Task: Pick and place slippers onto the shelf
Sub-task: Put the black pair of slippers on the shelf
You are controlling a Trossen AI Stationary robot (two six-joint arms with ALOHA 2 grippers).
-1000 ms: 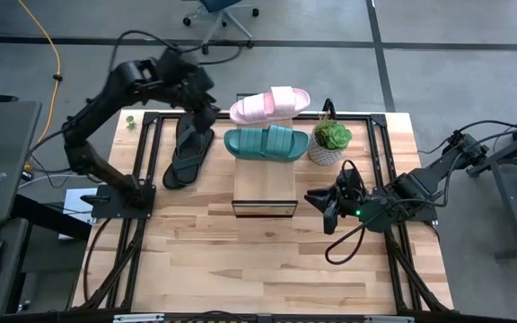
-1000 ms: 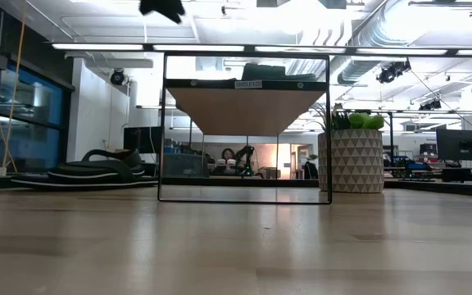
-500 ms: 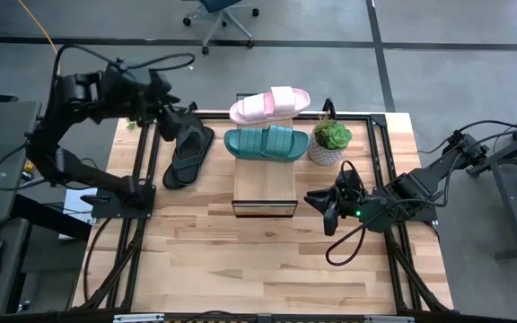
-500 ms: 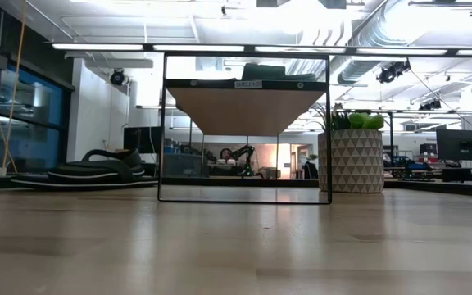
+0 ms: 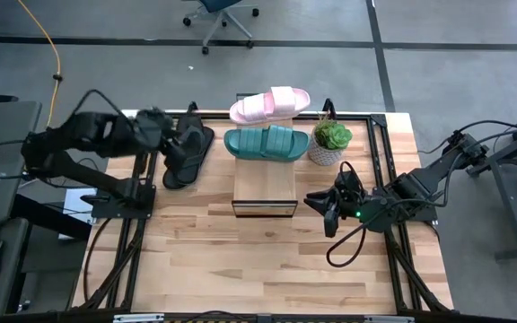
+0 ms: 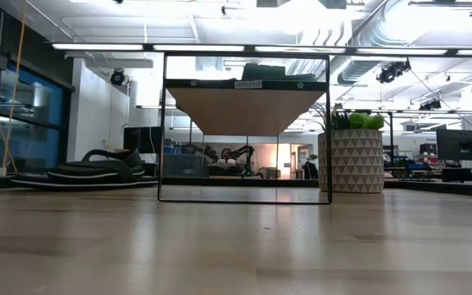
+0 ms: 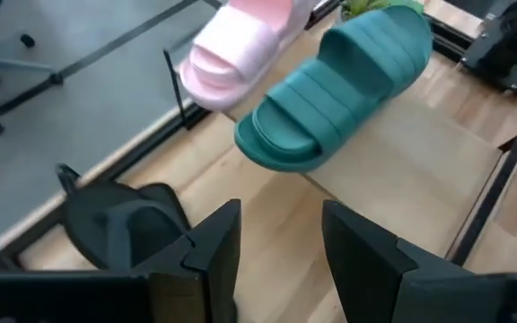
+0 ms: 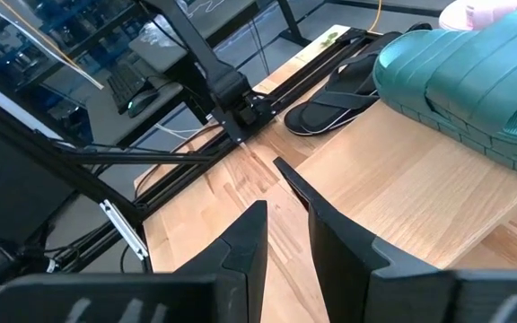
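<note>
From above we see the pink slide [image 5: 270,103]; low down, the shelf [image 6: 245,104] shows. Both grippers' fingers [image 7: 212,247] [image 8: 245,244] gape empty.

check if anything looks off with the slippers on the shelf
The pink slide sits at the shelf's far end and overhangs its edge toward the floor, tilted in the left wrist view. The teal slide lies flat across it. The black flip-flop is on the table, unshelved.

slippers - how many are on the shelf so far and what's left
Two look done: the pink slide and the teal slide lie on the shelf. The black flip-flop is left on the table, the left gripper over it, jaws open. The right gripper waits, holding nothing.
</note>
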